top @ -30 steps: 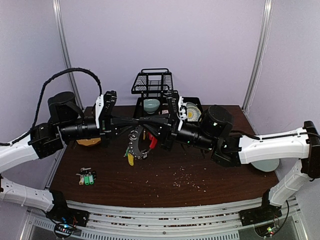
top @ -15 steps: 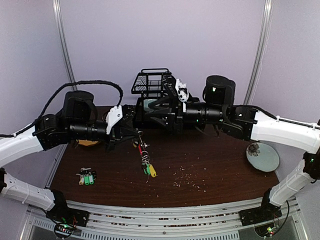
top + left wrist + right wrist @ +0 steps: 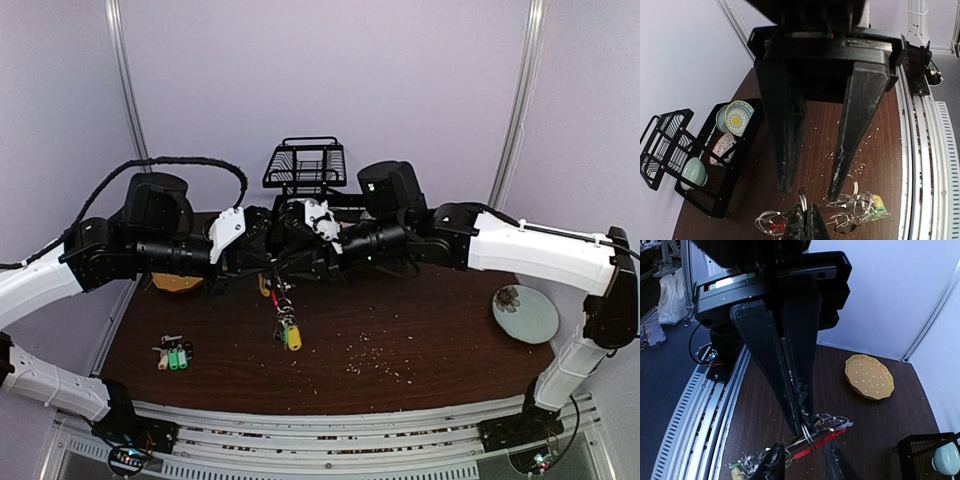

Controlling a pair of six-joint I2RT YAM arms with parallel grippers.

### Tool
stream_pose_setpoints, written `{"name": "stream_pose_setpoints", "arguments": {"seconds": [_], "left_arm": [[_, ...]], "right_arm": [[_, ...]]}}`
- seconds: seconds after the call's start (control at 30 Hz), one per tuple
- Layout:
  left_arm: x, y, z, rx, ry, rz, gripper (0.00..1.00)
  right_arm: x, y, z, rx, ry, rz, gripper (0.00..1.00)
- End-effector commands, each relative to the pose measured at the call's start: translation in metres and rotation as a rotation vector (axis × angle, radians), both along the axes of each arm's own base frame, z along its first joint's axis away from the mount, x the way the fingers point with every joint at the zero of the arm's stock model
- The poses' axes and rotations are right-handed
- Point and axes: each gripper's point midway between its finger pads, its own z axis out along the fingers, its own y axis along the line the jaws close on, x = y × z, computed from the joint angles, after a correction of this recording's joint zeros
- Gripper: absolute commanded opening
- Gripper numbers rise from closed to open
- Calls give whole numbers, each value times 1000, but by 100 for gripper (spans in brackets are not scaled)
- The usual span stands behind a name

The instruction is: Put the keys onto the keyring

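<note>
Writing on the tags: too small to read. On the body of the right gripper (image 3: 810, 193), a thin strip (image 3: 810, 35), green with a red end, with no letters to make out.

Underneath, a table (image 3: 430, 335) of dark brown wood grain, strewn with pale crumbs (image 3: 372, 353) right of centre. Along the near edge, ribbed metal rails (image 3: 330, 440). Behind, plain lilac walls (image 3: 350, 80) with slim metal poles (image 3: 123, 90) upright against them.

Clenched on the bare wire of the keyring (image 3: 821, 441): the left gripper (image 3: 804, 426), its matte black fingers (image 3: 767, 355) pressed flat together (scuffed pale along the edges). Hanging from that grip over the table's middle: a red sheathed arc, thin silver loops, then a green tag (image 3: 284, 331) and a yellow tag (image 3: 294, 340) lowest. Whether touching the wood, cannot tell. Released, the right gripper: tips apart on either side of the wire, just beside the left's tips, grasping nothing.

Loose keys (image 3: 172, 355) flat on the table near its left front, well apart from the keyring: small, silver, with green tags and one pale.

At the back, a black wire rack (image 3: 305, 163) with a mint bowl (image 3: 693, 172) and a flowered plate (image 3: 736, 117) on edge. To the left, a scalloped orange plate (image 3: 870, 377), dotted pale; to the right, a pale round plate (image 3: 525, 315).
</note>
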Motion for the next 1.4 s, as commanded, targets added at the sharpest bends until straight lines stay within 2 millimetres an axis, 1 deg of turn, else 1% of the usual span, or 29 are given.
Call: {"name": "stream_pose_setpoints", "arguments": {"seconds": [0.0, 0.17, 0.3, 0.43, 0.53, 0.57, 0.6, 0.63, 0.7, 0.73, 0.8, 0.93, 0.97, 1.0, 1.03, 1.07, 1.13, 1.23, 1.3, 1.37], "left_arm": [[-1, -1, 25, -58, -50, -12, 0], [-2, 0, 25, -58, -49, -17, 0], [-3, 0, 23, -52, -51, -21, 0], [-4, -1, 21, -49, -49, -31, 0], [-4, -1, 19, -41, -45, -31, 0], [-4, -1, 18, -39, -45, -32, 0], [-5, -1, 18, -40, -45, -35, 0], [-5, -1, 18, -39, -44, -37, 0], [-5, -1, 18, -40, -44, -38, 0], [-6, -1, 18, -40, -43, -38, 0], [-6, -1, 17, -39, -41, -42, 0], [-5, -1, 18, -50, -39, -33, 0], [-1, 1, 20, -61, -41, 0, 6], [3, 4, 21, -74, -47, 33, 25], [5, 7, 21, -86, -58, 54, 34], [5, 11, 22, -104, -76, 68, 36], [3, 17, 25, -151, -105, 81, 35], [-2, 18, 25, -199, -102, 73, 33], [-3, 17, 25, -216, -94, 69, 28], [-3, 15, 24, -230, -85, 63, 26]], "right_arm": [[-5, 8, 16, 32, -47, 34, 21], [-3, 11, 14, 34, -56, 30, 15], [-4, 13, 13, 28, -58, 35, 18], [-2, 15, 9, -3, -68, 27, 14], [-4, 15, 10, -3, -73, 31, 19], [-5, 16, 9, -5, -73, 34, 20], [-5, 15, 11, -4, -74, 35, 18], [-6, 16, 11, -3, -74, 36, 13], [-6, 16, 12, -3, -74, 36, 2], [-6, 15, 12, -4, -73, 36, 0], [-6, 17, 13, -9, -64, 35, 0], [-1, 16, 16, 5, -25, -5, 0], [1, 15, 21, 31, -10, -23, 0], [4, 14, 25, 55, 11, -38, 0], [5, 13, 30, 87, 46, -51, 0], [4, 12, 36, 124, 80, -55, 0], [-5, 10, 47, 200, 131, -29, 0], [-18, 6, 61, 302, 203, 18, 0], [-22, 5, 66, 345, 229, 29, 0], [-24, 3, 71, 384, 245, 36, 0]]}}
